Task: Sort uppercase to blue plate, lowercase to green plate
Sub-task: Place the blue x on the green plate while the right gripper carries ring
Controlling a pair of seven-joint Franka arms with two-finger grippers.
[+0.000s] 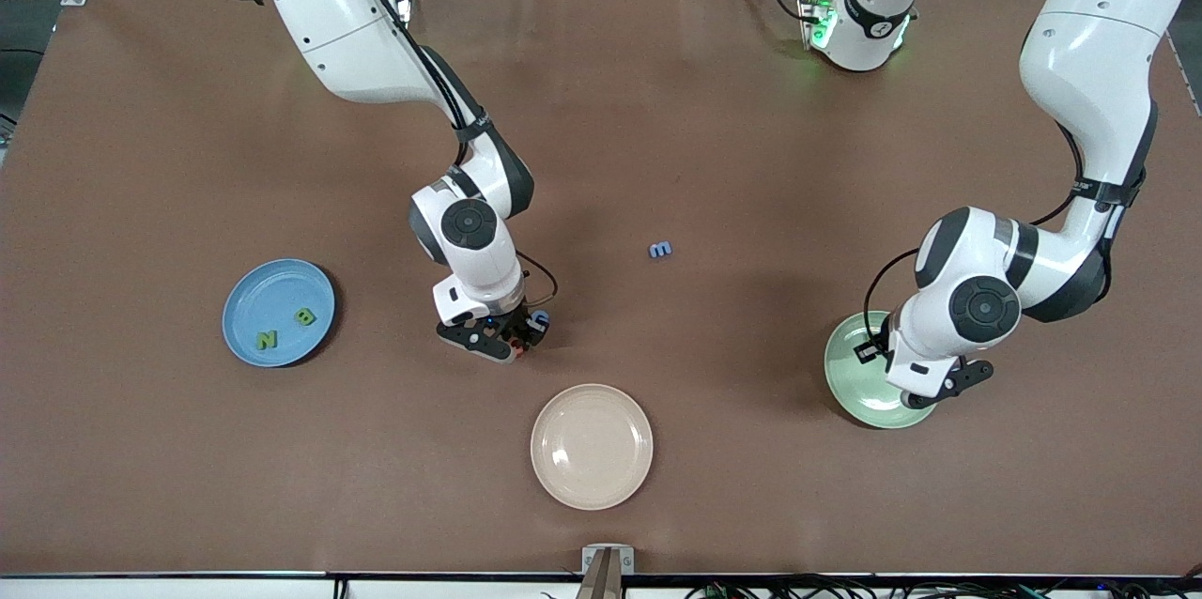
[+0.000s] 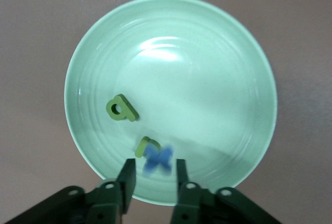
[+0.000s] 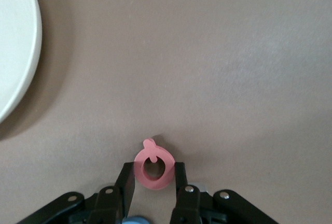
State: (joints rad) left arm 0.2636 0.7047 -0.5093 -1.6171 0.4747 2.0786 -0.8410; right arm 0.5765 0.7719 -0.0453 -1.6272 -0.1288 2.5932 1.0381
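My right gripper [image 1: 515,345] is low over the table between the blue plate [image 1: 246,299] and the beige plate, shut on the pink-red Q [image 3: 153,168] held between its fingers [image 3: 154,166]. The blue G [image 1: 540,321] lies right beside it. The green N [image 1: 267,339] and green B [image 1: 305,317] lie in the blue plate. My left gripper [image 1: 916,395] hangs open [image 2: 154,164] over the green plate [image 1: 848,362], with the blue x [image 2: 158,161] blurred between its fingers and touching neither. The green u [image 2: 142,146] and the green q-like letter [image 2: 120,108] lie in that plate [image 2: 207,79]. The blue m [image 1: 660,250] lies on the table.
The beige plate [image 1: 592,446] sits near the front edge of the table, and its rim shows in the right wrist view [image 3: 15,47]. Brown mat covers the table. The left arm's base [image 1: 859,22] stands at the back.
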